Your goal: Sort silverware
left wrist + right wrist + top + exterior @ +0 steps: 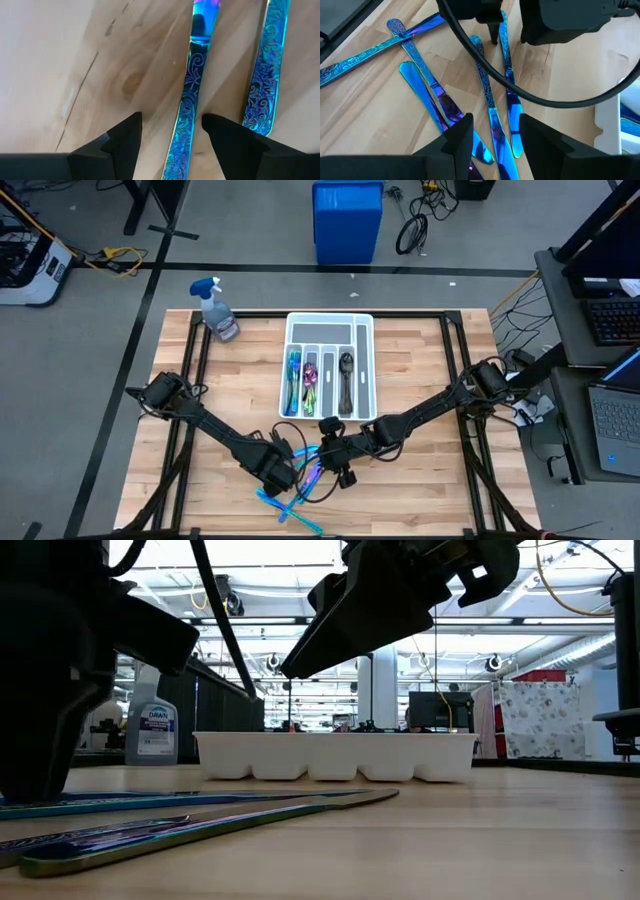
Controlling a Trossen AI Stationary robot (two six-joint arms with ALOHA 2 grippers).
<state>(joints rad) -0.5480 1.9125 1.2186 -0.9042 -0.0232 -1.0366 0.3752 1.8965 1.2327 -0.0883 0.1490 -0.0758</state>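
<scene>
Several loose blue knives [490, 100] and teal pieces [365, 50] lie flat on the wooden table near its front edge [300, 498]. My left gripper [172, 135] points down over one knife. Its fingers are open and stand on either side of that knife's patterned handle [186, 100]; I see no touch. A second patterned handle [262, 75] lies beside it. My right gripper [492, 135] hangs open just to the right [342, 468], slanting down over the knives' blades with nothing between its fingers. More silverware lies in the white tray's compartments [310, 375].
The white tray [368, 370] stands at the table's far middle, just beyond both grippers; its corner [615, 120] shows in the right wrist view. A spray bottle [217, 308] stands at the far left. A blue bin [347, 220] is on the floor beyond.
</scene>
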